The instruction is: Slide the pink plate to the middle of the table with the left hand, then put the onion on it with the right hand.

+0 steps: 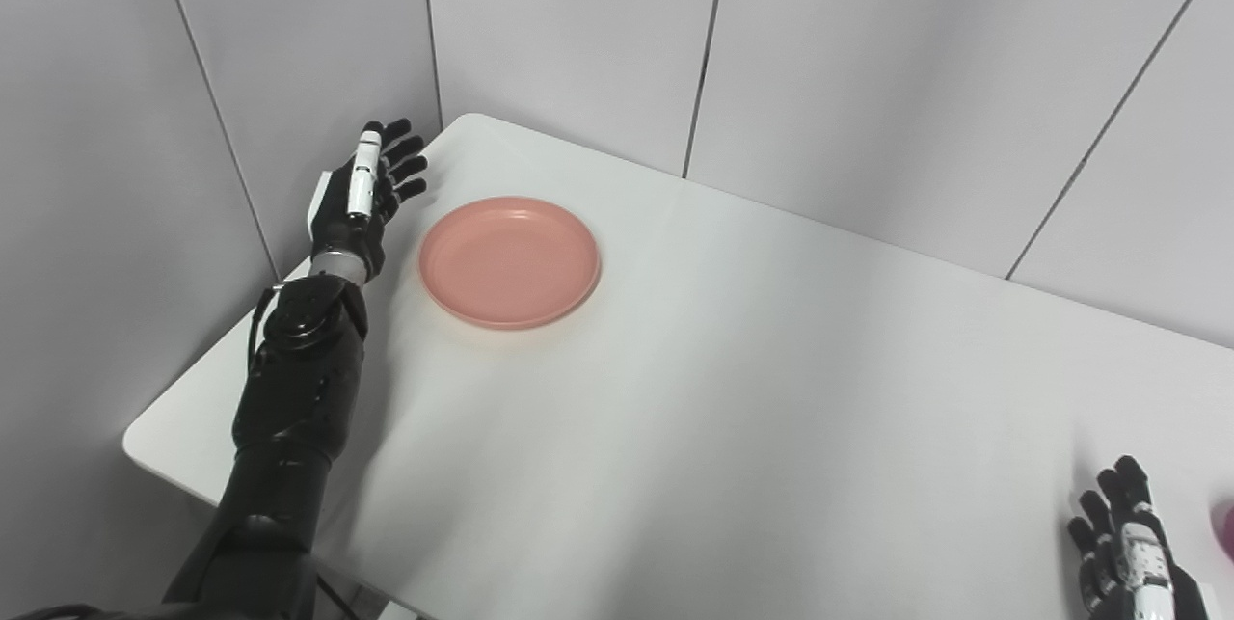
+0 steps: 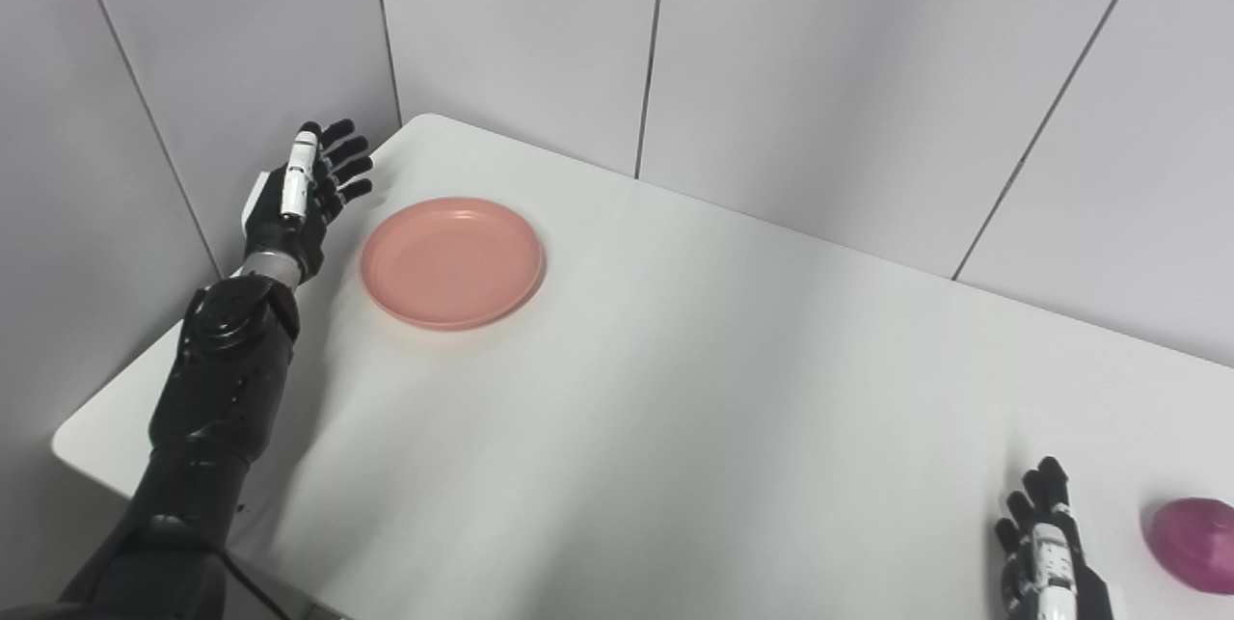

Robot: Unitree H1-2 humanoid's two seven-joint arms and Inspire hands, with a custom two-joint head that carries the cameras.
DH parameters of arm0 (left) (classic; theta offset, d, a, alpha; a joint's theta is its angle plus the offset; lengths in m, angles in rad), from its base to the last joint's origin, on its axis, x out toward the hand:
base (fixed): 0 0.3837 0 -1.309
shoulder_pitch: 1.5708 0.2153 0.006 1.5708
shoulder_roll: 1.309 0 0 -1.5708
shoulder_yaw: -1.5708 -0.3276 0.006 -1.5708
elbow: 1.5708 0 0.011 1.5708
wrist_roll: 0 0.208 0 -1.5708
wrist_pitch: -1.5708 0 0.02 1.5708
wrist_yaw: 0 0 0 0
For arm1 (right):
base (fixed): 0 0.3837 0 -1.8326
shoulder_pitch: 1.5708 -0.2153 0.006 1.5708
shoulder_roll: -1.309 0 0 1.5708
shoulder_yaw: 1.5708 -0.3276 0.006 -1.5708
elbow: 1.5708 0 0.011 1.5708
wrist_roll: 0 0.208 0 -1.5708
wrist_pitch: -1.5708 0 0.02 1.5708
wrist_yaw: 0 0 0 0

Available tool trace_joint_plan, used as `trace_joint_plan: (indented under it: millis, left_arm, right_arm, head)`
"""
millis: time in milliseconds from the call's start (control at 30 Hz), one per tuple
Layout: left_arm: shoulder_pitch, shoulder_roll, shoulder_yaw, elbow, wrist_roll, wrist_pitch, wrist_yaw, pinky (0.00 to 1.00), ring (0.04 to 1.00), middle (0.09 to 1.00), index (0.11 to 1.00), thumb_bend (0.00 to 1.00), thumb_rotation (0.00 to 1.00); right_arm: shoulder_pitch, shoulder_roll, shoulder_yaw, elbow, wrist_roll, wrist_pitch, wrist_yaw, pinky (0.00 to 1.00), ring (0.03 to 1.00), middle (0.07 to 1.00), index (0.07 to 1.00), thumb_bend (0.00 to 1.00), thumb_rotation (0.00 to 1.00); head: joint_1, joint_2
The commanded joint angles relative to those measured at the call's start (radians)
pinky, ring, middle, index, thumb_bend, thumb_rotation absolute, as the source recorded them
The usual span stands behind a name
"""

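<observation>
The pink plate (image 1: 509, 260) lies flat on the white table (image 1: 733, 389), near its far left corner. My left hand (image 1: 364, 199) hovers just left of the plate's rim, open, fingers spread and pointing away, not touching it. At the bottom right, my right hand (image 2: 1046, 552) rests low near the table's front, open and holding nothing. The purple onion (image 2: 1193, 543) sits on the table just right of that hand, a small gap between them; in the left eye view only its edge (image 1: 1226, 528) shows at the frame border.
Grey panelled walls (image 1: 578, 22) close in behind and to the left of the table. The table's left corner edge (image 1: 145, 437) runs beside my left forearm. Bare white tabletop spans the stretch between plate and onion.
</observation>
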Motion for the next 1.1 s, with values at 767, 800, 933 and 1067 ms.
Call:
trace_joint_plan:
  millis: [767,800,933,1067]
  left_arm:
    - [-0.073,0.028,-0.027,0.091,-0.026,-0.097,-0.020,0.83,0.842,0.833,0.808,0.33,1.00]
    - [-0.073,0.026,-0.029,0.092,-0.024,-0.098,-0.020,0.83,0.840,0.829,0.806,0.33,1.00]
    - [-0.079,0.021,-0.034,0.104,-0.026,-0.090,-0.016,0.82,0.833,0.822,0.803,0.33,1.00]
    - [-0.082,0.013,-0.040,0.105,-0.036,-0.070,-0.022,0.83,0.839,0.829,0.810,0.32,1.00]
  right_arm:
    - [-0.013,0.005,-0.001,-0.039,-0.006,-0.033,-0.002,1.00,1.000,1.000,1.000,0.00,1.00]
    - [-0.013,0.007,-0.002,-0.042,-0.006,-0.029,-0.004,1.00,1.000,1.000,1.000,0.00,1.00]
    - [-0.013,0.007,-0.005,-0.036,0.001,-0.031,-0.002,1.00,1.000,1.000,1.000,0.00,1.00]
    - [-0.011,0.008,0.000,-0.043,-0.007,-0.035,-0.003,1.00,1.000,1.000,1.000,0.00,1.00]
  head:
    - [-0.007,0.005]
    - [-0.007,0.005]
    - [-0.008,0.006]
    - [-0.010,0.006]
